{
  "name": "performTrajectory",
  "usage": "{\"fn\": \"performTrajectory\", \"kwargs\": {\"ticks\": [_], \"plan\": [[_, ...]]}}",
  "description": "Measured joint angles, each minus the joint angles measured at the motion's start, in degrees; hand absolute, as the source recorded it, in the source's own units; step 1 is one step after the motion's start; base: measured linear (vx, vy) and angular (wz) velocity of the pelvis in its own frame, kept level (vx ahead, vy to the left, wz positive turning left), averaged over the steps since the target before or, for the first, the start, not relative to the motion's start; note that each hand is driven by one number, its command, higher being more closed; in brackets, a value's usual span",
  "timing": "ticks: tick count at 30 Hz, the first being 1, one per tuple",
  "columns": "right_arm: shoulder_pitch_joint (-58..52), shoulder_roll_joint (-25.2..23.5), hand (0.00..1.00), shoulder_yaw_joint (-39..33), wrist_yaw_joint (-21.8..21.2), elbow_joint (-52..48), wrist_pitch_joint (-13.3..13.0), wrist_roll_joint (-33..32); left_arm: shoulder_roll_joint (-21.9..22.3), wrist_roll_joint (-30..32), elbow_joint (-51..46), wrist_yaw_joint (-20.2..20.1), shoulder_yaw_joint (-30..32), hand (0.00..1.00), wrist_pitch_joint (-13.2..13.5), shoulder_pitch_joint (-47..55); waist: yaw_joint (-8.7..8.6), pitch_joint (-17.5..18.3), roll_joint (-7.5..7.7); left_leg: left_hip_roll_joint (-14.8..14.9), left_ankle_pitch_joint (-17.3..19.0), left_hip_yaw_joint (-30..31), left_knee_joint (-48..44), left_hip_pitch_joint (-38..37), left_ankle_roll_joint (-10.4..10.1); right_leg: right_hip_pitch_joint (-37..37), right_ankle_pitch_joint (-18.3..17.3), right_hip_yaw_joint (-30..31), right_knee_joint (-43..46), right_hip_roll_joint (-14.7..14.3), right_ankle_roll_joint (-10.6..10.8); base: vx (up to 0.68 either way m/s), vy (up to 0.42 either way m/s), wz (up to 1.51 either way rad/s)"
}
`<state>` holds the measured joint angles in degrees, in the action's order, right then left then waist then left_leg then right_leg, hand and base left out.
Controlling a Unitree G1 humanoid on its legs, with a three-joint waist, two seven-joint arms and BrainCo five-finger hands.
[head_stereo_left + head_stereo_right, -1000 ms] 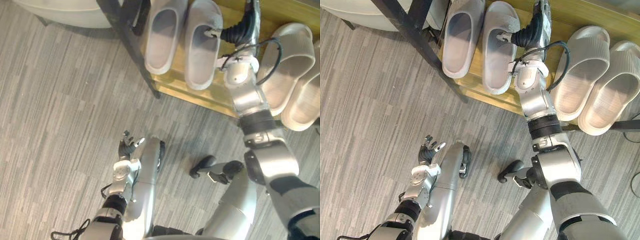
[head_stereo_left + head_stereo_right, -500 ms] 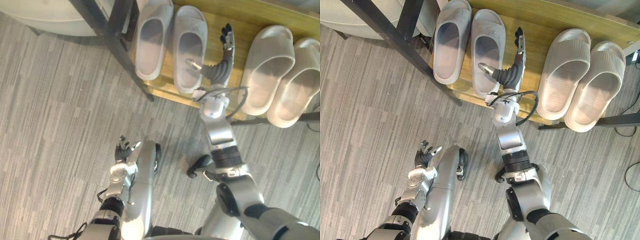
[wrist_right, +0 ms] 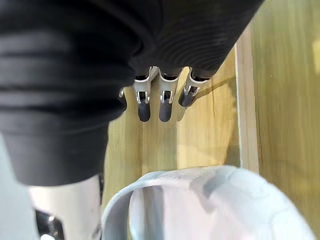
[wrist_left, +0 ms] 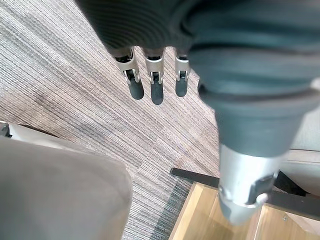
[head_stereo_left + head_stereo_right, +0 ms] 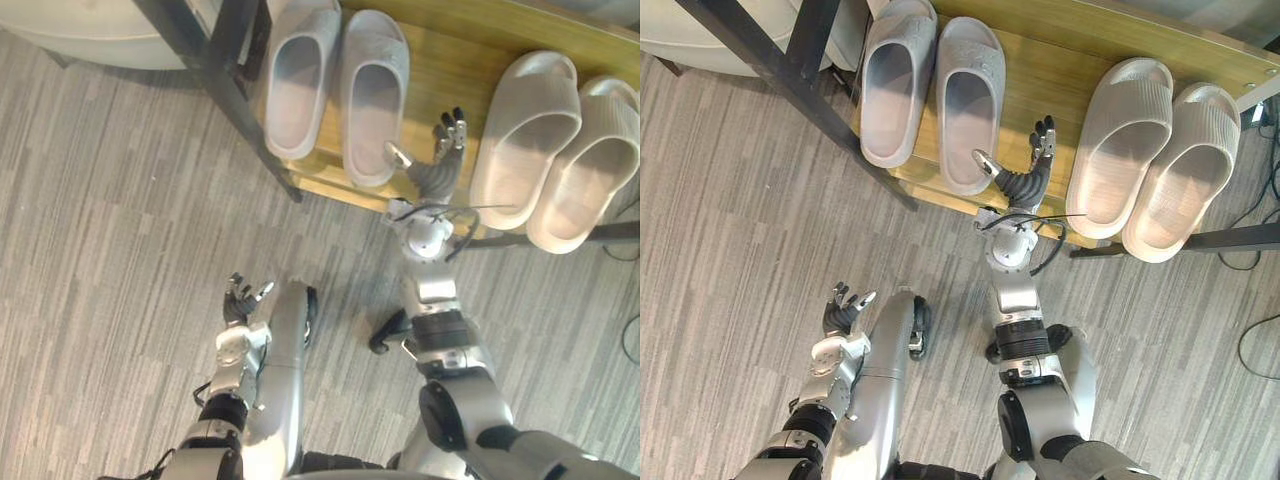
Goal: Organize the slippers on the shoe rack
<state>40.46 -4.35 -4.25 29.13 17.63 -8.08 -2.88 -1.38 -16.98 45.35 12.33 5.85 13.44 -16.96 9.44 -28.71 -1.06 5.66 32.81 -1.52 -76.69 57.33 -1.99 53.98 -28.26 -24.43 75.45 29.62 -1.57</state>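
Our right robot hand (image 5: 1024,182) hangs spread over the shoe rack (image 5: 1052,85), between grey slippers (image 5: 970,100) and beige slippers (image 5: 1122,140). Left robot hand (image 5: 844,312) spread too.

On the rack (image 5: 1052,78), left slippers (image 5: 970,100) lie apart from right slippers (image 5: 1122,140).

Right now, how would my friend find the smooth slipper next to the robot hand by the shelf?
Find the wooden shelf with two pairs of slippers. In the smooth grey pair on the robot's left, it is the slipper nearer the open right hand. The ribbed pair beyond that hand is paler.
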Motion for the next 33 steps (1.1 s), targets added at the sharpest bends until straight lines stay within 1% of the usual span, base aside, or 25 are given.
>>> {"fn": "performTrajectory", "kwargs": {"ticks": [1,2,4,6,13,15,20,23,30,33], "plan": [[0.00,0.00,0.00,0.00,-0.10,0.00,-0.12,-0.22,-0.01,0.00,0.00,0.00,0.01,0.00,0.00,-0.03,0.00,-0.02,0.04,0.00,0.00,0.02,0.00,0.00,-0.01,0.00,0.00,0.00,0.00,-0.02,0.00,0.00,0.000,0.00],[0.00,-0.05,0.00,0.04,-1.02,0.10,-0.85,-2.07,-0.09,0.00,0.00,0.01,0.20,0.00,0.00,-0.31,0.01,-0.20,0.37,-0.01,-0.09,0.11,0.03,0.00,-0.17,-0.01,-0.01,0.00,0.00,-0.11,0.01,0.00,0.000,0.00],[0.07,-0.07,0.00,0.11,-1.86,0.92,-1.60,-2.87,-0.03,0.00,0.00,0.00,0.96,0.00,0.00,-0.45,0.01,-0.26,0.68,0.00,-0.14,0.22,0.06,0.03,-0.26,-0.03,-0.01,-0.08,0.00,-0.16,0.02,0.00,0.000,0.00],[0.14,-0.07,0.00,0.14,-2.32,1.36,-2.19,-4.55,-0.02,0.00,0.00,0.00,1.02,0.00,0.00,-0.45,0.01,-0.23,0.75,-0.02,-0.22,0.37,0.09,0.04,-0.41,-0.11,-0.02,-0.20,0.00,-0.20,0.03,0.00,0.000,0.00],[2.63,-0.11,0.00,1.06,-3.93,3.66,-2.92,-8.66,0.09,0.00,-0.02,0.01,1.18,0.00,0.00,-0.77,0.06,-0.23,0.76,-0.07,-0.70,0.99,0.14,0.56,-0.76,-0.17,-0.02,-0.87,0.00,-0.23,0.02,0.00,-0.003,0.02],[3.53,-0.17,0.00,2.40,-4.11,4.55,-2.89,-9.89,0.18,0.01,-0.02,0.02,1.26,0.00,-0.01,-0.87,0.13,-0.23,0.76,-0.12,-0.79,1.29,0.15,0.65,-0.90,-0.32,-0.02,-1.19,0.00,-0.22,0.02,0.00,0.000,0.00],[5.12,-0.72,0.00,2.49,-4.13,5.92,-2.88,-13.04,0.68,0.06,-0.01,0.20,1.73,0.00,-0.11,-1.10,0.68,-0.17,0.84,-0.27,-0.99,2.24,0.19,0.70,-1.20,-1.17,-0.25,-2.09,-0.01,-0.21,0.35,0.00,-0.021,0.07],[6.42,-1.45,0.00,2.48,-3.79,6.75,-2.71,-13.62,0.98,0.06,0.03,1.18,1.77,0.00,-0.23,-1.28,1.04,-0.17,0.83,-0.34,-1.20,2.26,0.38,0.71,-1.27,-1.16,-0.26,-2.15,-0.02,-0.16,0.34,0.00,0.000,0.00],[7.11,-1.52,0.00,2.33,-2.55,7.09,-2.85,-16.53,1.55,0.07,0.18,1.54,1.77,0.00,-0.70,-1.79,2.30,-0.13,0.76,-0.35,-1.59,2.45,0.51,0.77,-1.43,-1.16,-0.26,-2.33,0.00,-0.17,0.31,0.00,0.000,0.00],[8.01,-1.52,0.00,2.28,-1.74,8.02,-2.90,-17.57,1.61,0.09,0.23,1.91,1.77,0.00,-0.79,-1.84,2.43,-0.10,0.71,-0.35,-1.72,2.49,0.51,0.77,-1.50,-1.16,-0.25,-2.34,0.03,-0.18,0.29,0.00,0.000,0.00]]}}
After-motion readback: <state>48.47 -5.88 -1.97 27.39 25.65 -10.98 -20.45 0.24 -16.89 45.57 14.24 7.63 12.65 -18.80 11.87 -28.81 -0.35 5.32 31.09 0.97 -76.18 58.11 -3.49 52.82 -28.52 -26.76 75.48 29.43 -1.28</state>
